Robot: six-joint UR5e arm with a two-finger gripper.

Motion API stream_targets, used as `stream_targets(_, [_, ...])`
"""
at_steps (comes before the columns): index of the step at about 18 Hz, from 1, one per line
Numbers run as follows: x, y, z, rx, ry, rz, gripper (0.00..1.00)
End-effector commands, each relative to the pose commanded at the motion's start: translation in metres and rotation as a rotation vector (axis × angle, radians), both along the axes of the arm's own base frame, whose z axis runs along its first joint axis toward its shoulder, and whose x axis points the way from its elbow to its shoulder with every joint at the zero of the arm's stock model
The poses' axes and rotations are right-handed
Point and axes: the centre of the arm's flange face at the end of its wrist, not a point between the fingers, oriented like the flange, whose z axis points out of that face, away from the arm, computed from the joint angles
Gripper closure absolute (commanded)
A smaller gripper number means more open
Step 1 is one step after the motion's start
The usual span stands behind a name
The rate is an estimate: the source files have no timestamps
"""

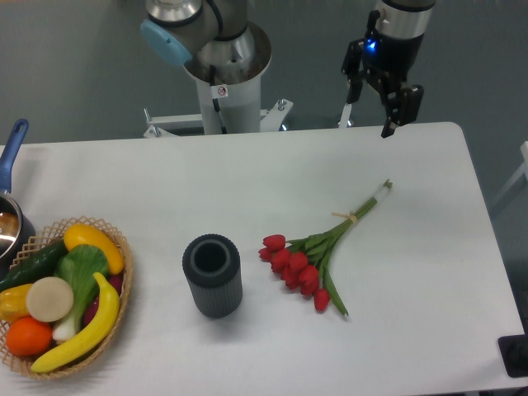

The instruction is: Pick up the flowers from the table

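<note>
Near the front, the flowers (318, 252) lie ungrasped on the table (429, 272); far behind, the gripper (369, 111) hangs with jaws apart.

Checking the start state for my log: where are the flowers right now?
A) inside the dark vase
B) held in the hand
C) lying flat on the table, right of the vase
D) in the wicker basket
C: the flowers lie flat on the table, right of the vase, while the hand hangs empty above the far edge.
</note>
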Motion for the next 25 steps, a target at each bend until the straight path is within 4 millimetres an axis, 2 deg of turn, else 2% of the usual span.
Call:
stream_targets(5, [0.000,0.001,0.001,-0.004,0.006,0.005,0.00])
stream_targets(10, [0.006,0.006,-0.005,0.007,-0.010,0.100,0.00])
stream_targets(13, [0.010,0.014,-0.017,0.025,0.011,0.114,0.00])
stream_targets(17, [0.018,0.024,-0.030,0.059,-0.043,0.278,0.00])
stream_targets(19, [0.022,0.038,-0.040,0.050,-0.066,0.260,0.00])
stream_targets(25, [0.026,0.058,-0.067,0.035,-0.113,0.263,0.00])
